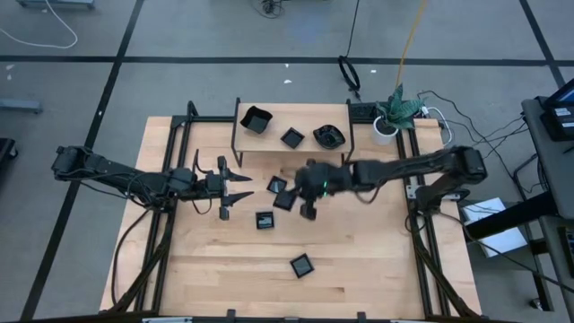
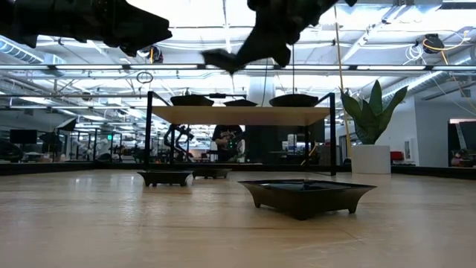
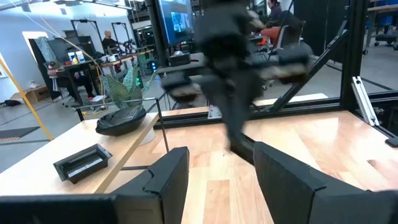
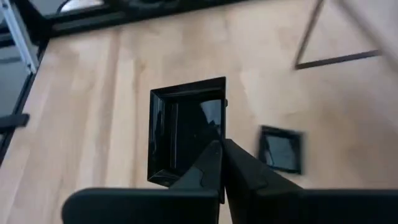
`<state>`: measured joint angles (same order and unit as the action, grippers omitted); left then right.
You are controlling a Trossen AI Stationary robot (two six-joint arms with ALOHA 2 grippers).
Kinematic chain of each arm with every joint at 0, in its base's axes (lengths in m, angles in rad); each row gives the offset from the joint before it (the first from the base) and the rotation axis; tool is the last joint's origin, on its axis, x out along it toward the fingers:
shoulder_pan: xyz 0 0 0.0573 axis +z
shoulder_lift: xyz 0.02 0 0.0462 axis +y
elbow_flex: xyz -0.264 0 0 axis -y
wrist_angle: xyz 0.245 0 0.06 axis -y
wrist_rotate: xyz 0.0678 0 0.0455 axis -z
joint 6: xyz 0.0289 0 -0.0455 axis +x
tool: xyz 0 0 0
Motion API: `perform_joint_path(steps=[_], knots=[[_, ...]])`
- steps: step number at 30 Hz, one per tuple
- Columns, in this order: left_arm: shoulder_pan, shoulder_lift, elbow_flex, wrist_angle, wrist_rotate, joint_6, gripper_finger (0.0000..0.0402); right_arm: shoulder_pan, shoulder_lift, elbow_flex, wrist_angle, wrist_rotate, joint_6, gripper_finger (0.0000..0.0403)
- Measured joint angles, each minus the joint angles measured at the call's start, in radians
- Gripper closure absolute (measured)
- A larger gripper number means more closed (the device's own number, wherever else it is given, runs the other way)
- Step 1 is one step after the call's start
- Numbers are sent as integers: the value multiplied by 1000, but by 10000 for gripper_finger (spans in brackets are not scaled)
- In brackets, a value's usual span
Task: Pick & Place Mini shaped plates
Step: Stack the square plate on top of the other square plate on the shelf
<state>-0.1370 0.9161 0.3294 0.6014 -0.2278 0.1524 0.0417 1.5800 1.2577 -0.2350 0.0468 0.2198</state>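
A: What is the right gripper (image 1: 289,198) doing?

B: Its fingers are pinching fully shut on the rim of a square plate (image 4: 186,130), which is hanging tilted above the counter (image 1: 359,260), near the raised shelf (image 1: 291,148).

A: How is that dish likely handling?

B: Judging by the gloss, it is stiff, light and slippery, probably breakable. A rim pinch is the only hold, so it is swinging risk.

A: What is standing nearby?

B: Three dishes are already sitting on the shelf; smaller plates (image 1: 264,220) are lying below it, one (image 1: 302,266) well apart. The left gripper (image 1: 242,190) is waiting close by, fingers partly open and empty, possibly crowding the path. A potted plant (image 1: 395,112) is standing beside the shelf.
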Motion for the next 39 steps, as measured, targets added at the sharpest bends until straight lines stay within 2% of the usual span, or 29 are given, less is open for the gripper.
perform_joint_path(steps=[7,10,16,21,28,39], knots=[[0,0,0,1,0,0,215,-227,-43,90,-90,-30,-70,403],[0,0,0,0,0,0,215,-317,-42,149,-134,-98,-80,403],[0,0,0,-3,0,0,215,-442,-42,189,-154,-131,-76,403],[0,0,0,-4,0,0,215,-468,-34,188,-200,-131,-77,403],[0,0,0,-5,0,0,215,-459,23,160,-113,-128,-93,403],[0,0,0,-7,0,0,215,-467,57,156,-107,-117,-127,403]])
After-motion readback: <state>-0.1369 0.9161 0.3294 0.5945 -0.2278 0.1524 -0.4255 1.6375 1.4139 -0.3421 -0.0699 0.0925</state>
